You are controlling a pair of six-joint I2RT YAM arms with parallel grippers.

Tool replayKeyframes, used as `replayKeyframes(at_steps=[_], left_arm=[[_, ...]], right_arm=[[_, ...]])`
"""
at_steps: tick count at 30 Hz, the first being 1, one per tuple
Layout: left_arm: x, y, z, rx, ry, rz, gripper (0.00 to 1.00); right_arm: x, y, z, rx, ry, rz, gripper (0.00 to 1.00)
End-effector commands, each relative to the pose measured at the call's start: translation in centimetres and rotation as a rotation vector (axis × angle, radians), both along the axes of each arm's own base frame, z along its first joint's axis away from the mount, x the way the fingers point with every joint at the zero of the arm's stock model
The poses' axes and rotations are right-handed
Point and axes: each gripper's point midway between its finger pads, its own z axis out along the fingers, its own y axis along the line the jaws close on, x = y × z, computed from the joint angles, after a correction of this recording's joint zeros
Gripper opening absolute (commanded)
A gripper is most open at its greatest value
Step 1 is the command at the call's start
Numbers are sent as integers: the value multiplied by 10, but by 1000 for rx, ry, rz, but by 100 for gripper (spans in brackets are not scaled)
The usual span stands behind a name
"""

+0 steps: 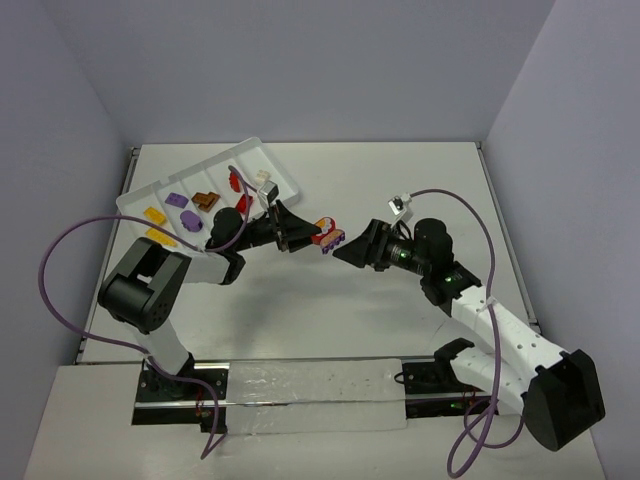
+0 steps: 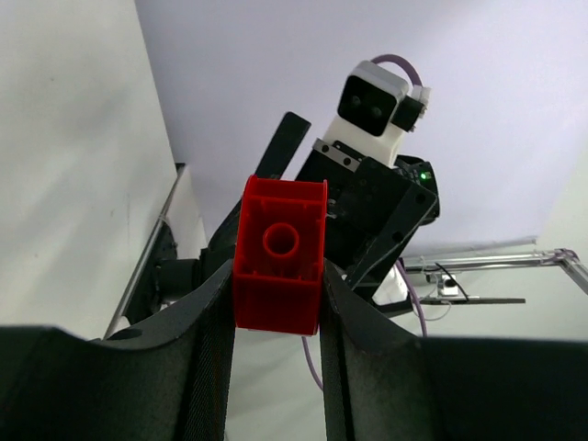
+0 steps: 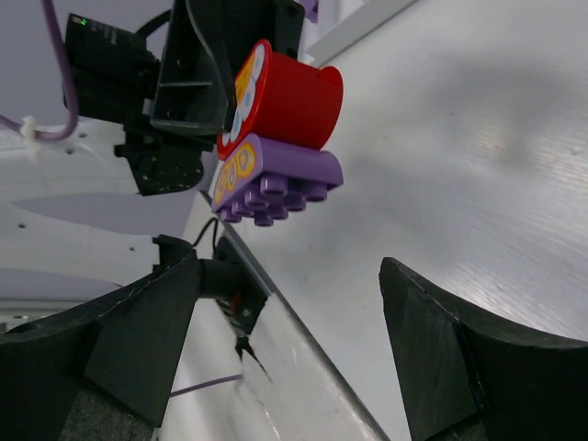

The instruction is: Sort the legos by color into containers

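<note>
Holding a two-brick stack up between the arms, ready for pulling apart
The left end effector (image 1: 308,233) is clamped on the red brick (image 2: 278,257), in the air above the middle of the surface (image 1: 400,180), with the purple brick (image 3: 276,179) stuck to it; the right end effector (image 3: 294,312) gapes wide just short of it. A skewed or shallow bite on the purple brick could twist the stack loose and drop both, well away from the tray (image 1: 186,171) at the far left corner
</note>
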Motion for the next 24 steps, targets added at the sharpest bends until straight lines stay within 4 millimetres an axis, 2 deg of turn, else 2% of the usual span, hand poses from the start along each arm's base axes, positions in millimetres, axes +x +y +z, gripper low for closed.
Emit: replayKeyframes(at_steps=[1,12,20,24], left_arm=[[-11,3,34,-97,-133,-26,0],[-10,0,31,-69,-132,-32,0],[-14,-4,32,-75,-137,-51,0],[-15,-6,31,-72,-134,-57,0]], right_arm=[[4,10,28,124,-62,40,86],[11,19,43,196,-70,63,79],[19,24,41,221,-52,69,73],[21,28,42,232,-49,82,66]])
